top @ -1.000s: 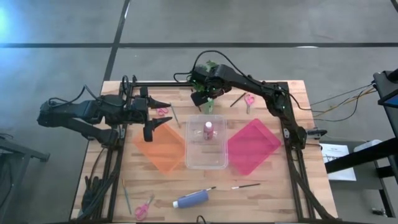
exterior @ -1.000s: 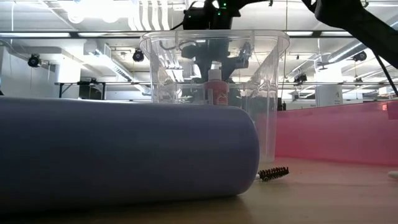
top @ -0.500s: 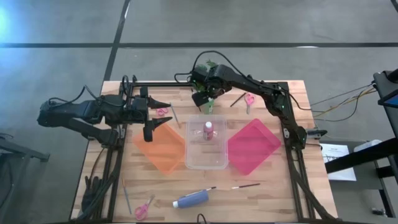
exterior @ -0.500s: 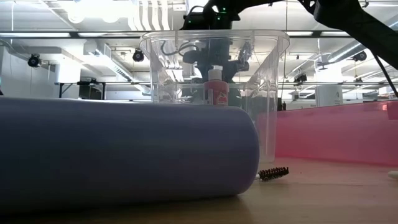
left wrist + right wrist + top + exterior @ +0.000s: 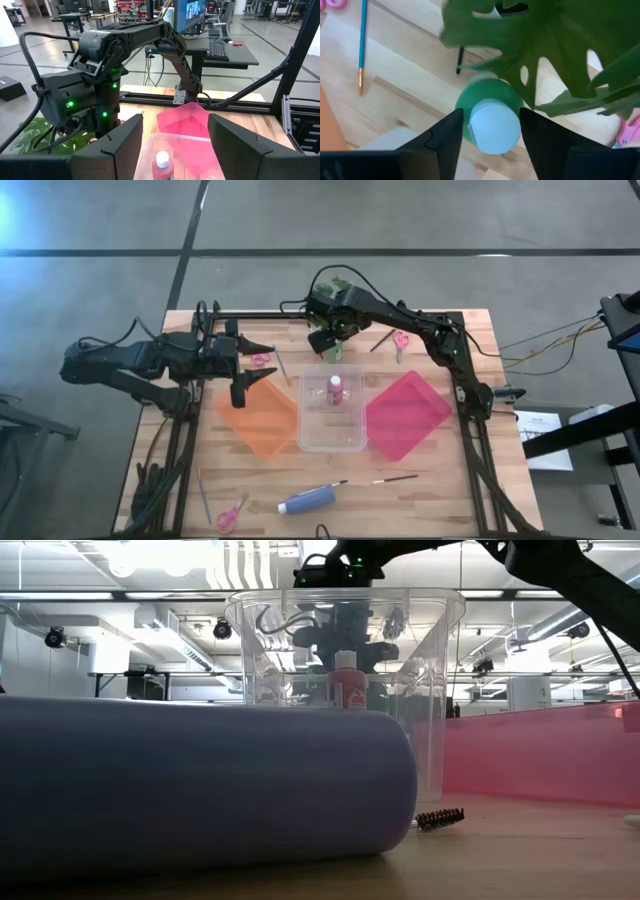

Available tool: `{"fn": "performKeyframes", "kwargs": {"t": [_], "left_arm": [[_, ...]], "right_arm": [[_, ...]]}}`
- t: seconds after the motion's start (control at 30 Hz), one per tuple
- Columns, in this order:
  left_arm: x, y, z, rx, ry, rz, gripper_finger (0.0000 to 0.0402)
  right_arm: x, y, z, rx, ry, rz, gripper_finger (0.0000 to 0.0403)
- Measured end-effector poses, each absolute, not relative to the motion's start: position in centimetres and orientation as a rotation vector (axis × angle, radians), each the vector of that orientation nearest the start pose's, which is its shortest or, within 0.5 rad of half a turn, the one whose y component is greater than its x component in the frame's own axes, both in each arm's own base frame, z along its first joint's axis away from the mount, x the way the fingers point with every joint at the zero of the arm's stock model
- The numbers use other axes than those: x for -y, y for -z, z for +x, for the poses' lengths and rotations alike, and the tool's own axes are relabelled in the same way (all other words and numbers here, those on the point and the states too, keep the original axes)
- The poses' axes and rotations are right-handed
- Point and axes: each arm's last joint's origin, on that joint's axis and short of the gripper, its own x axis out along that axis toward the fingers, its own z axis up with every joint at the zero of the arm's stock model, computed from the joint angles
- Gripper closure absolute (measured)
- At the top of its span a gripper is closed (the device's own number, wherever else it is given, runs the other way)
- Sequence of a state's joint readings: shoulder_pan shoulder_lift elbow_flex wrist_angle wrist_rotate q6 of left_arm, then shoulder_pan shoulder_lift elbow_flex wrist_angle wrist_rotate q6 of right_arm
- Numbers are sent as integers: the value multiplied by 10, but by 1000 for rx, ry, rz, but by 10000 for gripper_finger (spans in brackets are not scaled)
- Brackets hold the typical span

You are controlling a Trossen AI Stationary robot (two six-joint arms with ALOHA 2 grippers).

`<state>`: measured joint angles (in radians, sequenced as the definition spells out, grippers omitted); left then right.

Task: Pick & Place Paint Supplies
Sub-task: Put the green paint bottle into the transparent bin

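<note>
The right gripper (image 5: 487, 125) is set spread around a green paint bottle (image 5: 489, 120) standing on the desk (image 5: 440, 490) beside a leafy plant (image 5: 555, 45), behind a clear bin (image 5: 332, 442). One pink bottle (image 5: 335, 389) is held upright in that bin. The left gripper (image 5: 250, 368) is kept spread over an orange mat (image 5: 262, 425). One blue bottle (image 5: 310, 499), three scissors and four brushes are counted on the desk.

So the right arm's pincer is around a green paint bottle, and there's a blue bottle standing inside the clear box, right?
Nearly. The bottle in the clear box is pink, not blue, as the high view shows. The right pincer does straddle the green paint bottle.
</note>
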<state>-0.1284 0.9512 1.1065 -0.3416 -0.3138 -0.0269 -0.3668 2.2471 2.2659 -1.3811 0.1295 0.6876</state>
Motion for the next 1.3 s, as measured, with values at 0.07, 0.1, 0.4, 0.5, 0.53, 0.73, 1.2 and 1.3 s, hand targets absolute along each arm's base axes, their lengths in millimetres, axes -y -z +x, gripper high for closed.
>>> {"fn": "performKeyframes", "kwargs": {"t": [0.07, 0.1, 0.4, 0.5, 0.53, 0.73, 1.2, 1.3], "left_arm": [[16, -398, 193, -179, -187, 14, 170], [16, -398, 193, -180, -187, 14, 170], [16, -398, 193, -180, -187, 13, 170], [16, -398, 193, -179, -187, 13, 170], [16, -398, 193, -179, -187, 13, 170], [16, -398, 193, -179, -187, 13, 170], [16, -398, 193, -178, -187, 6, 170], [16, -398, 193, -173, -188, 2, 170]], "right_arm": [[165, -280, 418, -1170, 874, 726, 237], [165, -280, 418, -1169, 873, 726, 246], [164, -281, 418, -1172, 872, 726, 290], [160, -284, 415, -1193, 865, 725, 290], [157, -287, 414, -1198, 863, 723, 290], [133, -322, 399, -1170, 824, 695, 290], [62, -420, 329, -964, 801, 682, 290], [42, -436, 316, -910, 758, 713, 290]]}}
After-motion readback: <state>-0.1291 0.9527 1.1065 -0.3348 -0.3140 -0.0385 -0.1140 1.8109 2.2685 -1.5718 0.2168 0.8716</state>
